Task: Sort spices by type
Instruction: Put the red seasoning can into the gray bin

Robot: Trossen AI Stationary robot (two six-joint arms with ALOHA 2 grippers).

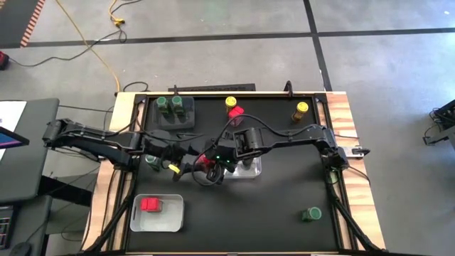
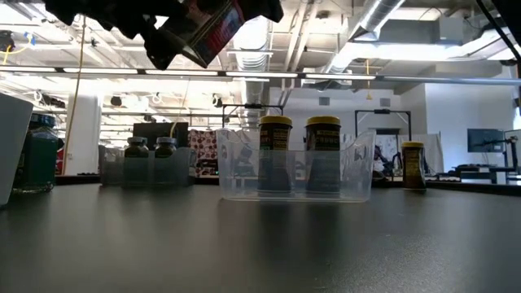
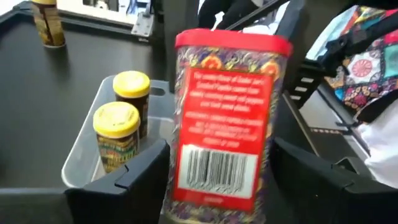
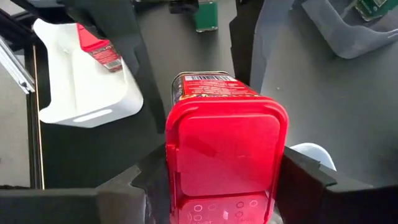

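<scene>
A squarish red-topped spice tin (image 1: 207, 163) is in the air over the table's middle, between both grippers; in the low view (image 2: 207, 31) it is tilted. My left gripper (image 3: 217, 180) is open around its lower part. My right gripper (image 4: 225, 180) is shut on its red lid end. Two yellow-lidded jars (image 3: 123, 127) stand in the clear bin (image 2: 297, 171). Two green-lidded jars (image 1: 170, 105) stand in a grey tray. Another red-topped tin (image 1: 149, 205) lies in the white tray (image 1: 174, 213). My left gripper has the tin's two sides near its bottom end, by the barcode (image 3: 214, 168), between its two open fingers, which lie across the tin. The tin is lifted clear of the table. My right gripper pinches the two opposite edges of the red lid (image 4: 227, 149) between its two fingers. The fingers run along the tin, whose lid faces the wrist camera.
A yellow-lidded jar and a red-topped one (image 1: 232, 107) stand at the far middle, and another yellow-lidded jar (image 1: 301, 110) at the far right. One green-lidded jar (image 1: 311, 213) stands near right, and another (image 1: 151, 160) beside my left arm.
</scene>
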